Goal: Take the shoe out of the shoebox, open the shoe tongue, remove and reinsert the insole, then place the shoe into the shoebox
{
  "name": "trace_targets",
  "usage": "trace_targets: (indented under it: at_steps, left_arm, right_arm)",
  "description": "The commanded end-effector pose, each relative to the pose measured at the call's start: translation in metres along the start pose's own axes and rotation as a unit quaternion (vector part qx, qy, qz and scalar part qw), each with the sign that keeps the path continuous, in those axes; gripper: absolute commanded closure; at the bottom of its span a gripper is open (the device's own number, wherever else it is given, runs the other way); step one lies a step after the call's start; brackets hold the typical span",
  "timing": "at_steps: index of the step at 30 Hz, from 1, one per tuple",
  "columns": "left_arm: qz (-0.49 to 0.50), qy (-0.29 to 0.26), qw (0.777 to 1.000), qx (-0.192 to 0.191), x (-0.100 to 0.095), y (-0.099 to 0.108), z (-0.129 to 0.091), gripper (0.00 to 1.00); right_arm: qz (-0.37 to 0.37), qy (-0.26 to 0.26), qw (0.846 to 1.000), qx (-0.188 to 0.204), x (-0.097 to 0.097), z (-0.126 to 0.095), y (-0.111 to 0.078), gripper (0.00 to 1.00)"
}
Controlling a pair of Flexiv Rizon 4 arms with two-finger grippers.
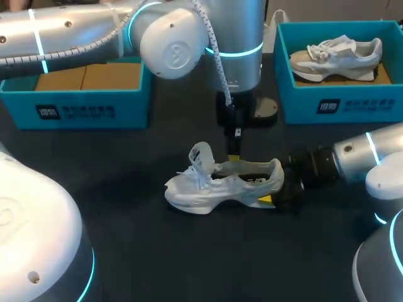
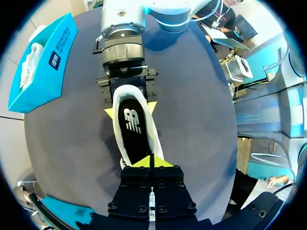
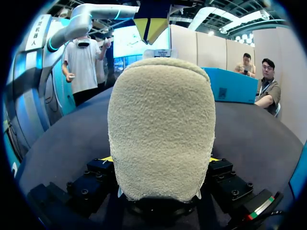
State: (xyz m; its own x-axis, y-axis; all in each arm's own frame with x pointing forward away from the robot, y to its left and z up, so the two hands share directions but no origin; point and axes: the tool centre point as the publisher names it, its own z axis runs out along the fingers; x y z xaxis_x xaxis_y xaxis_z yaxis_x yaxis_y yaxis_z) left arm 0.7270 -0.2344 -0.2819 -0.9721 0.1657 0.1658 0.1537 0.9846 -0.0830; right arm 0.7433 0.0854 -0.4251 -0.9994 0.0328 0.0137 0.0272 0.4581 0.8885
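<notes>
1. Head view: the left arm (image 1: 75, 31) comes in from the far left corner and reaches to the middle. Its wrist points straight down over the shoe (image 1: 217, 185).
2. The left fingers (image 2: 144, 163) are pressed together, with only a thin line between the yellow tips. They stand above the shoe, by the far rim of its opening. I cannot tell if they pinch something thin.
3. The right arm (image 1: 365, 157) comes in low from the right side and lies almost level with the worktop (image 1: 157, 251).
4. The right fingers (image 2: 109, 114) hold the heel of the shoe from two sides, and the heel fills the space between them.
5. The shoe is white and stands upright on its sole near the middle of the worktop, outside both boxes. Its toe points to the left side, and its tongue (image 1: 201, 154) is lifted up.
6. The insole lies inside the shoe.
7. The left shoebox (image 1: 82, 107) stands at the far left, well apart from the shoe, with brown cardboard inside.
8. The right shoebox (image 1: 340, 104) stands at the far right and holds a second shoe (image 1: 337, 58).
9. Bare dark worktop shows on the near side of the shoe and beyond its toe. The left arm's wrist stands just behind the shoe, between the two boxes.
</notes>
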Motion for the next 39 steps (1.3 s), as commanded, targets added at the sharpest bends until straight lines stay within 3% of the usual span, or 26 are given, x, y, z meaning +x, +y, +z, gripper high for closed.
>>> trace_targets:
  at_steps: [1, 7, 13, 25, 39]
  left_arm:
    - [0.0, 0.0, 1.0, 0.0, 0.0, 0.0, 0.0, 1.0]
    - [-0.004, 0.007, 1.0, 0.006, -0.004, 0.007, 0.006, 1.0]
    - [0.009, -0.003, 0.999, 0.045, -0.005, 0.001, 0.02, 1.0]
    - [0.033, 0.022, 0.999, 0.038, -0.008, -0.024, 0.062, 1.0]
    - [0.026, 0.037, 0.998, 0.043, -0.02, -0.023, 0.084, 1.0]
  right_arm:
    - [0.0, -0.001, 1.0, 0.001, -0.002, 0.006, -0.006, 1.0]
    - [0.0, -0.001, 1.0, 0.001, -0.002, 0.006, -0.006, 1.0]
    - [0.0, -0.001, 1.0, 0.001, -0.002, 0.006, -0.006, 1.0]
    - [0.0, -0.001, 1.0, 0.001, -0.002, 0.006, -0.006, 1.0]
    - [0.0, -0.001, 1.0, 0.001, -0.002, 0.006, -0.006, 1.0]
